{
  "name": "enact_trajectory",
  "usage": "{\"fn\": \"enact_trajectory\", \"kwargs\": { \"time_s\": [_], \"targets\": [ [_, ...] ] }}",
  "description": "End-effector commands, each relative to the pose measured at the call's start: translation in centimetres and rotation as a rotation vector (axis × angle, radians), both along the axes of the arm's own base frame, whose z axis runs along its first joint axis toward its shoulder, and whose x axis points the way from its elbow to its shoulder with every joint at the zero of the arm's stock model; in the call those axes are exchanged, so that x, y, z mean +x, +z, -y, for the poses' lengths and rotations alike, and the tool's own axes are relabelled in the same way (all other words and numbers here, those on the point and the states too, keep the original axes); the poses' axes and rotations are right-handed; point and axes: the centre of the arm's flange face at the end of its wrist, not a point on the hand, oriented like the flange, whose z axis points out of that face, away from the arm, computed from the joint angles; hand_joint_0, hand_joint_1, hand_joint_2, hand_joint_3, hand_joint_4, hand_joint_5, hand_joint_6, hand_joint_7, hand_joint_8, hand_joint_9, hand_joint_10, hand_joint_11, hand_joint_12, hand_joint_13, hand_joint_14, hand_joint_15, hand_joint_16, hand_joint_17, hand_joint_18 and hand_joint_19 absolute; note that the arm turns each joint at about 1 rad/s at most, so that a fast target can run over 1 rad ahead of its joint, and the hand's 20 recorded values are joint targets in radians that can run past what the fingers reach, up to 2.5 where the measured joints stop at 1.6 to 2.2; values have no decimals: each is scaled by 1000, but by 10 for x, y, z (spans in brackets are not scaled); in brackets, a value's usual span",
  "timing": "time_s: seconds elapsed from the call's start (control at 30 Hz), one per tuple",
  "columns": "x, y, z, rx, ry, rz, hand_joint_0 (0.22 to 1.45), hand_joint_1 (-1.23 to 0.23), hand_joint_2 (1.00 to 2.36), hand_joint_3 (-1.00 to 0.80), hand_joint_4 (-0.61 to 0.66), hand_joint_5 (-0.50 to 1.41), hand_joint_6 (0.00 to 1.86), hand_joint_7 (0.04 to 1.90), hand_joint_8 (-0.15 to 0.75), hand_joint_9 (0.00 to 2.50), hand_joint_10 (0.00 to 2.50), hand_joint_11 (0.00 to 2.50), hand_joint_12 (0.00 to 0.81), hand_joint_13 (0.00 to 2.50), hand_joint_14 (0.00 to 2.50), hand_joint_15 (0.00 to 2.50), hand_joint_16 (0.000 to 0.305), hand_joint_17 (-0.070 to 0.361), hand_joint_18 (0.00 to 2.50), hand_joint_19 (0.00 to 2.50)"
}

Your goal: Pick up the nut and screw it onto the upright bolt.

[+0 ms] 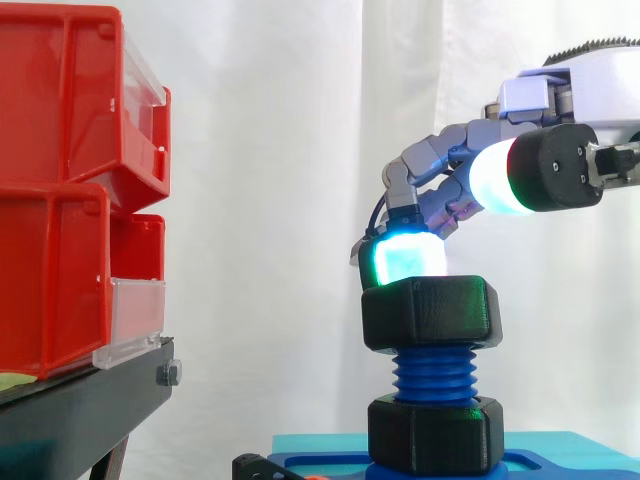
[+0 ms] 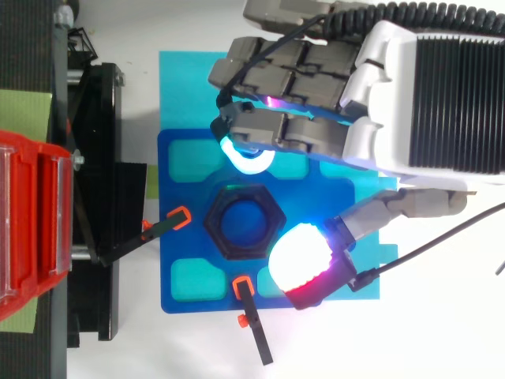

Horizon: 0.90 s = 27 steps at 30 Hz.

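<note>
Black hexagonal nut [image 1: 430,313] caps the upright blue threaded bolt [image 1: 434,373] — the hand [image 1: 445,150], released, holds a glowing fingertip [image 1: 405,257] just behind it, likely to spin it down.

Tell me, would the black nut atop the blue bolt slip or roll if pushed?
Probably not roll: the nut sits threaded on the bolt, so a push likely just turns it. Its flat hex sides should give grip. It looks rigid, perhaps light plastic.

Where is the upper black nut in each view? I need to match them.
Side view: upper nut, lower centre-right, on top of the blue bolt.
Top view: upper nut is the black hexagon at centre, blue bolt end inside.
Shared landmark: the blue base plate under the bolt.
</note>
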Motion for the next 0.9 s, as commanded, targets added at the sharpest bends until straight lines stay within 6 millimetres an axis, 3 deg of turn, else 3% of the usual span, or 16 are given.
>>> {"fn": "enact_trajectory", "kwargs": {
  "time_s": [0.0, 0.1, 0.43, 0.87],
  "targets": [
    [-1, 4, 1, -9, 0, -23, 493, -205, 1000, -500, 207, -131, 604, 1132, 262, 566, 0, 0, 286, 610, 0, 0, 33, 75, 335, 38],
    [-1, 6, 3, -9, -3, -24, 494, -201, 1000, -500, 228, -121, 501, 1199, 260, 566, 0, 0, 285, 609, 0, 0, 33, 75, 334, 38],
    [8, 19, -2, 2, 26, 41, 489, -183, 1000, -500, 158, -155, 502, 749, 232, 549, 0, 0, 278, 581, 0, 0, 35, 78, 303, 30],
    [9, 15, -13, 19, 45, 54, 486, -165, 1000, -500, 128, -159, 501, 615, 207, 525, 0, 0, 272, 545, 0, 0, 34, 76, 261, 5]
  ]
}}
